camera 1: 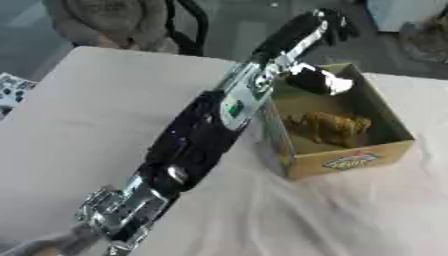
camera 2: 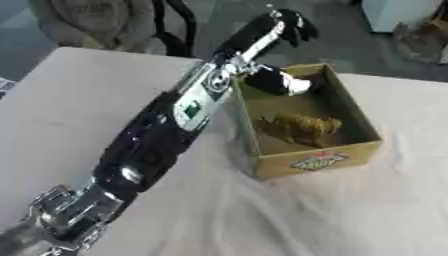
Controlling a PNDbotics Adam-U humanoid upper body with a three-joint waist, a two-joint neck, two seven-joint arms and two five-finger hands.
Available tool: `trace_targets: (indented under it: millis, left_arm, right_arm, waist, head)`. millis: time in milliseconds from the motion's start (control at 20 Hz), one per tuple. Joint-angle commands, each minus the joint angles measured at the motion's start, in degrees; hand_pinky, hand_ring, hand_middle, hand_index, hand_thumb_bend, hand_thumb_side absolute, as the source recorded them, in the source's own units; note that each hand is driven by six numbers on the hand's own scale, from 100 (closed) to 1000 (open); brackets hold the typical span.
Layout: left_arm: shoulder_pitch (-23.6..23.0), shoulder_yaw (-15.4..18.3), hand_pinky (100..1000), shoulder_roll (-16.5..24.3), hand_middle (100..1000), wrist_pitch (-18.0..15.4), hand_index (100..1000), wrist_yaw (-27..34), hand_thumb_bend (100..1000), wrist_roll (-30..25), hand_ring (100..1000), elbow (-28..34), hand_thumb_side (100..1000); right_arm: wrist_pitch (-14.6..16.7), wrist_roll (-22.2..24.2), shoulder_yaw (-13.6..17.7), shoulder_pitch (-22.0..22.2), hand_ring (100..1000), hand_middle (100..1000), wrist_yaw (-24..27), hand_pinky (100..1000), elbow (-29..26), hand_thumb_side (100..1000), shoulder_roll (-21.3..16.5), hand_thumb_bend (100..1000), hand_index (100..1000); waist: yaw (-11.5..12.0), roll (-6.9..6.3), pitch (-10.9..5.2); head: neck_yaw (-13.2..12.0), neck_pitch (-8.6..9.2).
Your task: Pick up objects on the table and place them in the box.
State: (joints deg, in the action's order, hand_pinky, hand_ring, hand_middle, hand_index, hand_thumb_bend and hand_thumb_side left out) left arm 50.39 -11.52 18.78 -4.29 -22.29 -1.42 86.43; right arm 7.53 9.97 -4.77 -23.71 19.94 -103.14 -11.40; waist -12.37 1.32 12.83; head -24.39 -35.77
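Where the table lay under a pale, creased cloth, grey floor and a chair's dark legs showed at 12 o'clock. The left arm ran from 7 o'clock up to 1 o'clock, hiding the box's far-left corner. The left hand hung past the box's far rim, fingers curled, holding nothing I could see. Its black-and-white thumb reached over the box's far end. A brown object lay mid-box. The front label was unreadable. A patterned item was cut off at 9 o'clock.
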Motion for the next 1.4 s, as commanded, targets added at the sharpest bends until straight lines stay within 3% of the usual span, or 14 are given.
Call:
trace_targets:
  millis: [50, 250, 450, 500, 700, 1200, 1400]
  left_arm:
    - [-3.81, 1.79, 658, 2.41, 553, -0.17, 705, 14.53, 136, 3.16, 570, 14.5, 256]
    - [-13.88, 4.83, 639, 5.04, 533, 0.42, 692, 26.75, 100, 5.67, 551, 26.19, 330]
    - [-22.05, 6.79, 630, 5.95, 521, -0.71, 688, 30.13, 100, 6.77, 537, 28.05, 405]
    - [-23.96, 7.03, 618, 5.52, 508, -0.69, 682, 30.62, 100, 7.19, 523, 28.11, 473]
    - [-29.98, 7.29, 598, 3.31, 486, 0.42, 670, 32.2, 100, 9.23, 498, 28.13, 581]
    - [-36.07, 6.76, 573, -0.7, 448, 0.78, 655, 33.46, 100, 11.25, 457, 27.56, 655]
    - [-36.88, 6.56, 569, -1.58, 442, 0.47, 651, 33.58, 100, 11.48, 452, 27.19, 664]
  right_arm:
    - [0.13, -0.42, 0.82, 0.17, 463, 451, -0.51, 443, -0.25, 106, -1.5, 100, 526]
    - [0.29, -0.93, 1.41, 1.15, 463, 451, -0.8, 443, -0.12, 108, -2.03, 100, 526]
    - [0.49, -1.4, 1.95, 1.81, 464, 451, -1.07, 443, -0.11, 110, -2.44, 100, 526]
    - [0.56, -1.59, 2.16, 1.92, 464, 451, -1.14, 444, -0.13, 110, -2.51, 100, 526]
    - [0.68, -2.1, 2.57, 2.22, 464, 451, -1.43, 443, -0.16, 111, -2.75, 100, 526]
    - [0.8, -2.49, 2.96, 2.88, 463, 451, -1.91, 443, -0.06, 111, -2.99, 100, 526]
    - [0.81, -2.48, 2.92, 3.01, 463, 451, -1.99, 443, -0.03, 111, -3.05, 100, 526]
  waist:
    - [0.83, -0.24, -1.57]
    - [2.73, -0.56, -2.15]
    - [3.9, -0.7, -2.38]
    - [4.19, -0.7, -2.32]
    - [5.16, -0.65, -2.22]
    - [6.4, -0.67, -2.51]
    - [6.64, -0.65, -2.7]
  head:
    - [1.78, -1.39]
    - [4.15, -2.26]
    - [5.88, -3.02]
    - [6.34, -3.18]
    - [7.94, -4.1]
    - [16.04, -5.74]
    - [17.97, -6.57]
